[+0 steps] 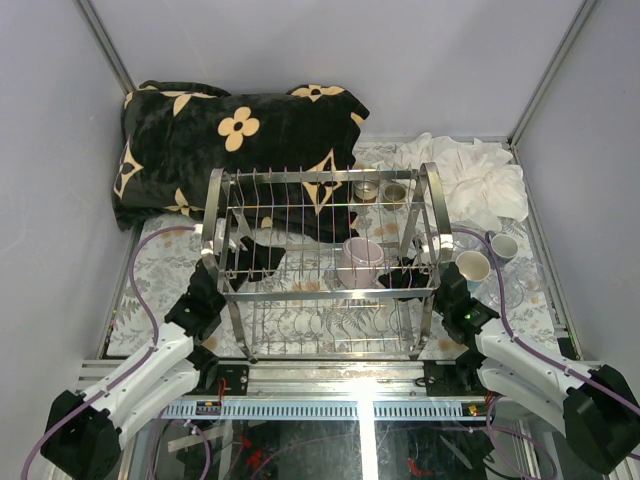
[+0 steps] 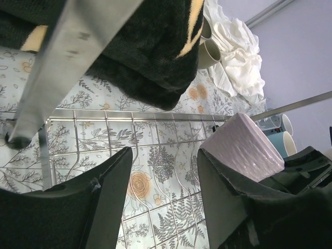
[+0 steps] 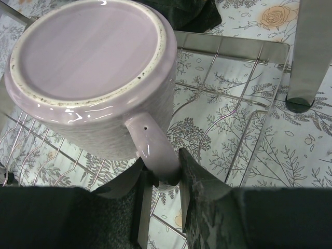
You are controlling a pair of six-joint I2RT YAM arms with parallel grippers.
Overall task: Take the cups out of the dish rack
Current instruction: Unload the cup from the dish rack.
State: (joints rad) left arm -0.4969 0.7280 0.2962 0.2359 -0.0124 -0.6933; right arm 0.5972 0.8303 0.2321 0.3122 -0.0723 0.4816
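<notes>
Overhead, the large two-tier dish rack of shiny chrome wire [image 1: 325, 215] stands in the middle of the floral-patterned surface [image 1: 150, 290]. A pink-mauve ribbed ceramic mug [image 1: 360, 260] sits upside down on the rack's lower tier, right of centre. The left gripper [image 1: 272, 252] reaches into the rack from the left, apart from the mug. The right gripper [image 1: 392, 275] comes in from the right and meets the mug's right side. A black plush blanket with cream flower shapes [image 1: 240, 140] lies beyond the rack, and a crumpled white cloth [image 1: 470, 175] lies at the far right. A cream cup [image 1: 472, 266] stands upright on the surface just right of the rack.

From the left wrist, the left gripper [image 2: 163, 179] is spread wide, with only the rack wires [image 2: 135, 115] and the patterned surface showing between its fingers [image 2: 111, 187]. The mug [image 2: 244, 148] lies just beside the right-hand finger, outside the gap. Whether they touch I cannot tell. A light blue cup [image 2: 278, 144] shows behind the mug, and two beige cups [image 2: 208, 52] lie between the blanket [image 2: 150, 52] and the cloth [image 2: 236, 52].

From the right wrist, the mug [image 3: 88, 57] is base up on the rack wires [image 3: 233, 98]. The right gripper [image 3: 167, 174] pinches the mug's handle [image 3: 155, 150], one finger on each side of it.
</notes>
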